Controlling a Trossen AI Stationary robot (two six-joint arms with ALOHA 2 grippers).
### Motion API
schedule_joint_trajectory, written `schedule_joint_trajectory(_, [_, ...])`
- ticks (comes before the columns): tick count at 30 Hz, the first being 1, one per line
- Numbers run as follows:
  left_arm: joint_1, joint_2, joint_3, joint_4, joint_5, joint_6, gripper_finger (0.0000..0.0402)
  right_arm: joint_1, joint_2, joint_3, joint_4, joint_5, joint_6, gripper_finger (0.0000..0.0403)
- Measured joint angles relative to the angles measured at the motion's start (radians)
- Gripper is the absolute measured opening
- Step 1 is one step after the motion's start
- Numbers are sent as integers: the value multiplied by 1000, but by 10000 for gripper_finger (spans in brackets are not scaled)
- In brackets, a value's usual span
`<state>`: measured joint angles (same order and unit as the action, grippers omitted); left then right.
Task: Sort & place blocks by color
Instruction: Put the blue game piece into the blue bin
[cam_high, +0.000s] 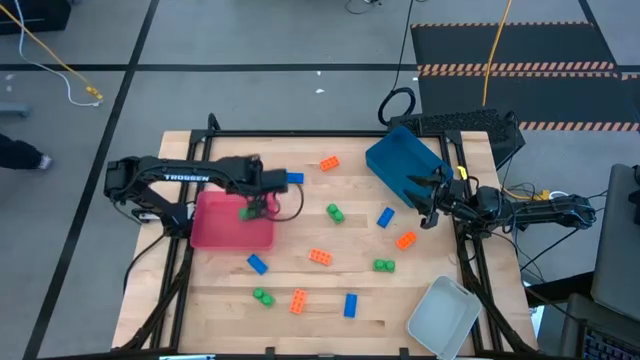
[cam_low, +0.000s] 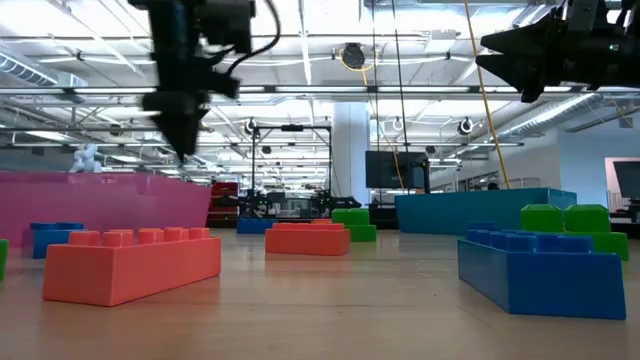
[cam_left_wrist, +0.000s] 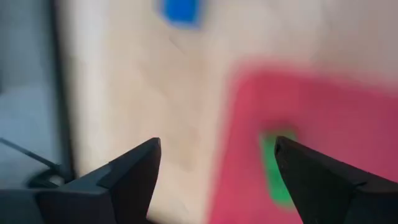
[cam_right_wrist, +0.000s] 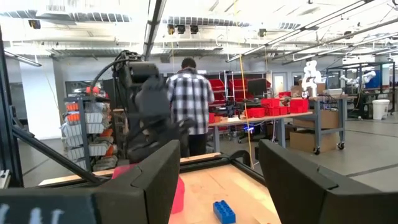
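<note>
My left gripper (cam_high: 258, 206) (cam_left_wrist: 217, 146) hangs open above the red tray (cam_high: 225, 232), over its right end. One green block (cam_high: 247, 211) (cam_left_wrist: 277, 171) lies on the tray's floor just below the fingers, untouched. My right gripper (cam_high: 430, 205) (cam_right_wrist: 217, 149) waits open above the table's right side, beside the blue tray (cam_high: 400, 162). Other blocks lie flat on the wood: blue (cam_high: 294, 178), orange (cam_high: 329, 163), green (cam_high: 335, 212), blue (cam_high: 385, 217), orange (cam_high: 405, 240), orange (cam_high: 321, 257), green (cam_high: 384, 265), and several more toward the near edge.
A clear-grey tray (cam_high: 445, 316) sits at the table's near right corner. Blue (cam_high: 258, 264), green (cam_high: 263, 296), orange (cam_high: 298, 301) and blue (cam_high: 350, 305) blocks lie along the near part. A person in a plaid shirt (cam_right_wrist: 189, 102) stands beyond the table.
</note>
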<state>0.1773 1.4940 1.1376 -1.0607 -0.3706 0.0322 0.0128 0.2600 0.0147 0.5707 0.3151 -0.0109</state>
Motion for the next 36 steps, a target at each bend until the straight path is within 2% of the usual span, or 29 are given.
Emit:
schedule_joint_trajectory(3, [39,0,58,126,-7,8,291,0,0,0,1,-1,-6,212])
schedule_joint_trajectory(9, [99,24,116,288,30,135,242,0,0,0,16,-1,-36,212])
schedule_joint_trajectory(14, [211,136,129,284,120,91,207,0,0,0,15,-1,-39,212])
schedule_joint_trajectory(18, [262,264,151,278,153,86,187,0,1,0,3,-1,-53,212])
schedule_joint_trajectory(28, [268,459,293,204,191,176,177,0,0,0,-23,0,-131,212])
schedule_joint_trajectory(36, [259,492,316,178,215,212,177,0,0,0,-37,1,-133,212])
